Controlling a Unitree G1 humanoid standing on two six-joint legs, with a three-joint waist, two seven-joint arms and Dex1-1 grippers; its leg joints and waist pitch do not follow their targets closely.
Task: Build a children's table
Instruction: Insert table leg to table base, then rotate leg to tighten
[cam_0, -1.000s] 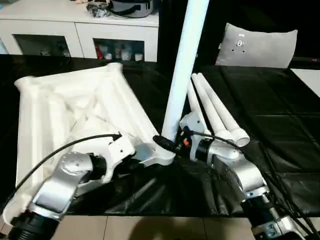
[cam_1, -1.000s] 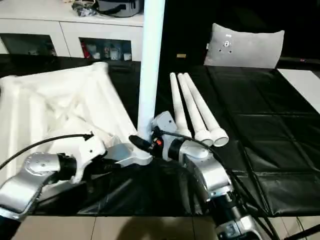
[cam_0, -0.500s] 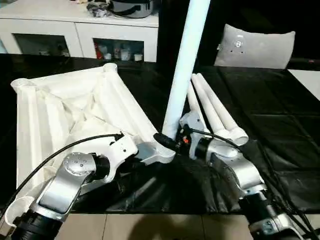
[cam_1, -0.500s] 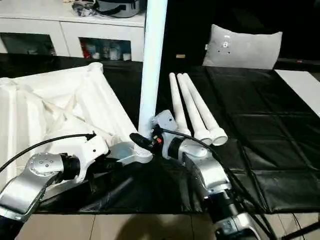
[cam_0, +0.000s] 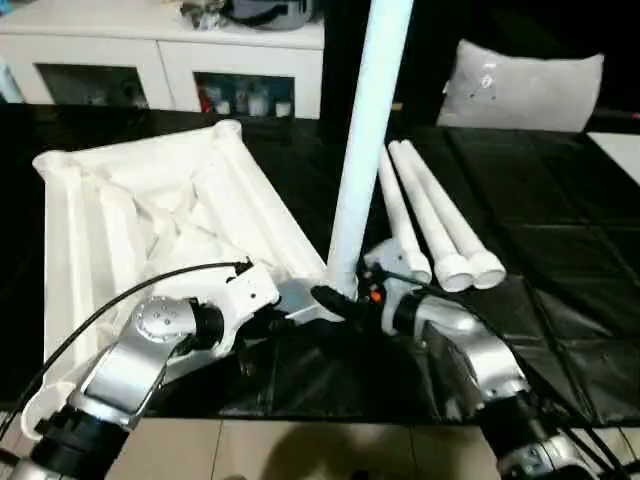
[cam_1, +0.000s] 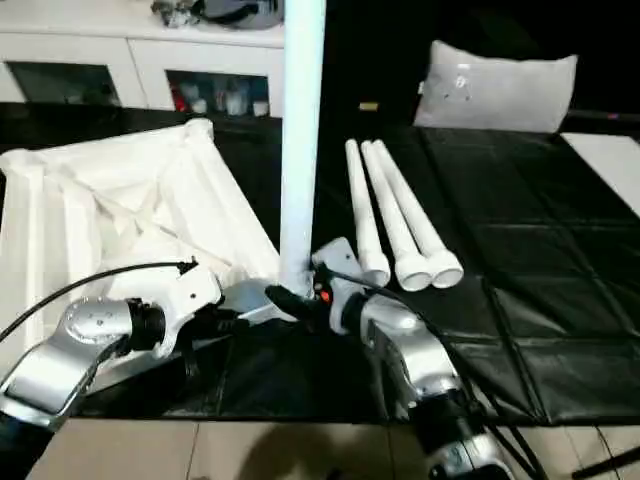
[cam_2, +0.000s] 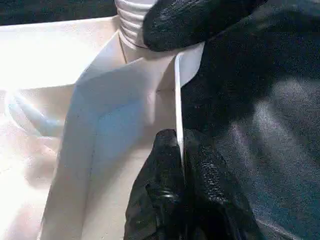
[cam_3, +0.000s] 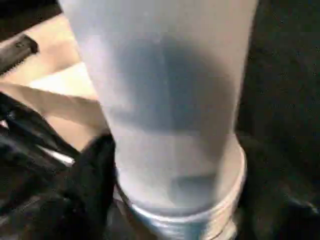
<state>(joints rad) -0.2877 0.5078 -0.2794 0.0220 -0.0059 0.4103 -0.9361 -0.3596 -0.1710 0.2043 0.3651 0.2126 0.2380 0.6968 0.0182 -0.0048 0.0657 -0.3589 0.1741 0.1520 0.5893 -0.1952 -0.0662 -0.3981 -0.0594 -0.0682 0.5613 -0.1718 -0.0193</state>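
One long white tapered tubular leg (cam_0: 365, 140) stands upright in the near corner socket of the upturned white ribbed plastic tabletop (cam_0: 150, 215), three legs (cam_0: 435, 215) lie unfitted beside; left gripper (cam_2: 181, 167) pinches the top's thin rim, right gripper (cam_0: 345, 300) brackets the leg's base, grip uncertain.

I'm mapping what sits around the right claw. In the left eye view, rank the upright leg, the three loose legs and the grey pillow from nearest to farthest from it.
1. Upright leg, at the right claw.
2. Three loose legs, lying just beyond it.
3. Grey pillow, far back.
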